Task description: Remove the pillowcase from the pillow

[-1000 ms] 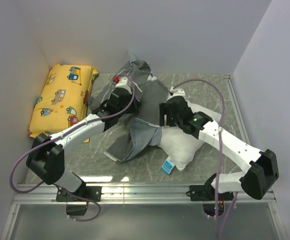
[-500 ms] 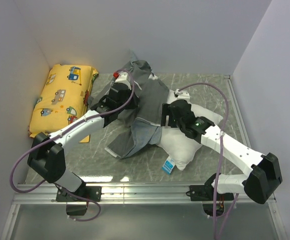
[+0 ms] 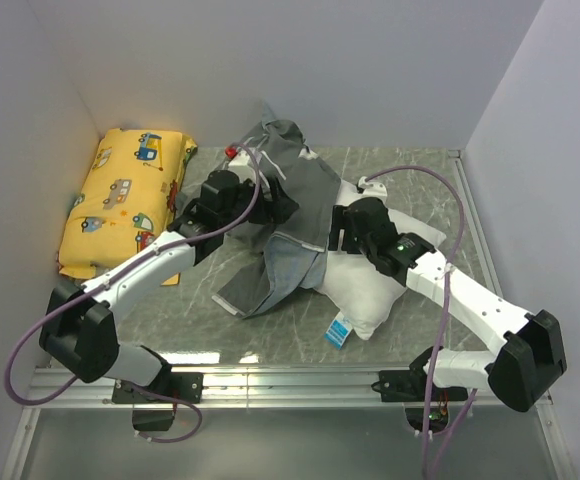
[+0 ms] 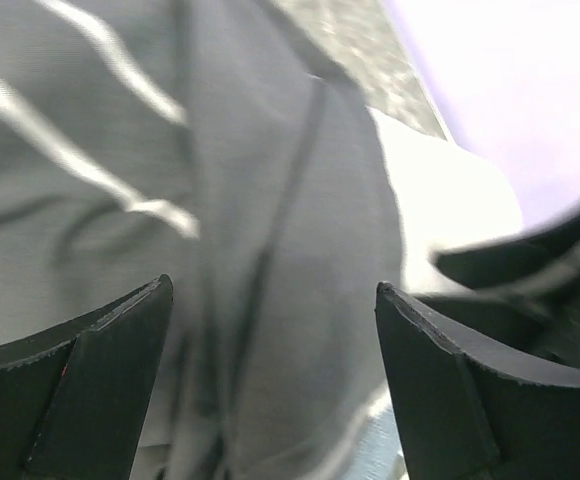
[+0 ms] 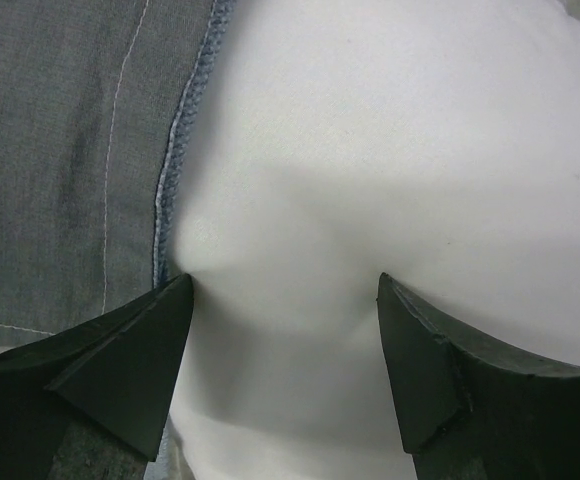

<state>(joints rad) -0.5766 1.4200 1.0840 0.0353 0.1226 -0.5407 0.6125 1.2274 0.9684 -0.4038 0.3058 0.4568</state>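
Observation:
The grey striped pillowcase (image 3: 295, 190) lies crumpled in the middle of the table, its lower part (image 3: 270, 275) spread toward the front. It still covers the far-left end of the white pillow (image 3: 370, 290), whose blue-white tag (image 3: 337, 330) faces the front. My left gripper (image 3: 273, 208) hovers open over the bunched fabric. In the left wrist view its jaws (image 4: 270, 290) stand wide apart above the striped pillowcase (image 4: 120, 180), with nothing between them. My right gripper (image 5: 283, 282) is open, its fingertips pressing into the bare pillow (image 5: 370, 150) beside the pillowcase hem (image 5: 70, 150).
A yellow vehicle-print cushion (image 3: 125, 200) lies against the left wall. Walls close in the table at the left, back and right. A metal rail (image 3: 290, 385) runs along the near edge, with the arm bases on it.
My left gripper has gone from shut to open and let go of the pillowcase, and its arm has shifted a little left. My right gripper stays open on the pillow.

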